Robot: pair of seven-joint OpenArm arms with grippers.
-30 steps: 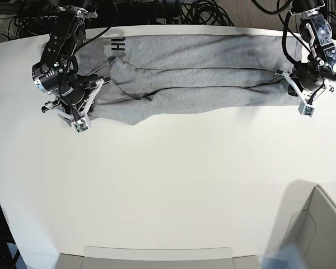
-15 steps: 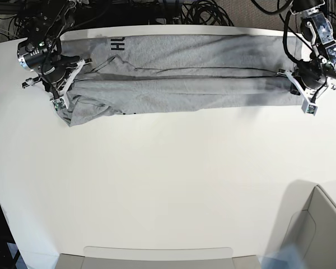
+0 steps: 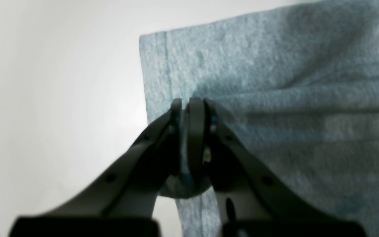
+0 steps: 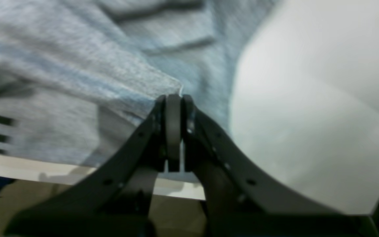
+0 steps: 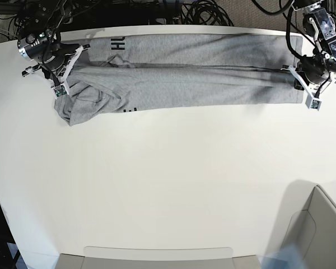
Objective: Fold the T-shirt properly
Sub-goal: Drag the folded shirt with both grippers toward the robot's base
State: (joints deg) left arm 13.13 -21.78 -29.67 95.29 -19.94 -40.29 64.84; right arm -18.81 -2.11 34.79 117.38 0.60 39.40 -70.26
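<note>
My left pincer (image 3: pixel 191 108) and right pincer (image 4: pixel 173 102) are each clamped on an end of the T-shirt (image 5: pixel 185 84), stretched along the table's (image 5: pixel 168 179) far edge; light, limp cloth, best held by hems.

A: Supporting surface?
B: White counter (image 5: pixel 173 185), bare forward of both sets of fingers.
A: Items resting on it?
B: One grey T-shirt (image 5: pixel 201 78), spread as a long band between the two sets of fingers.
</note>
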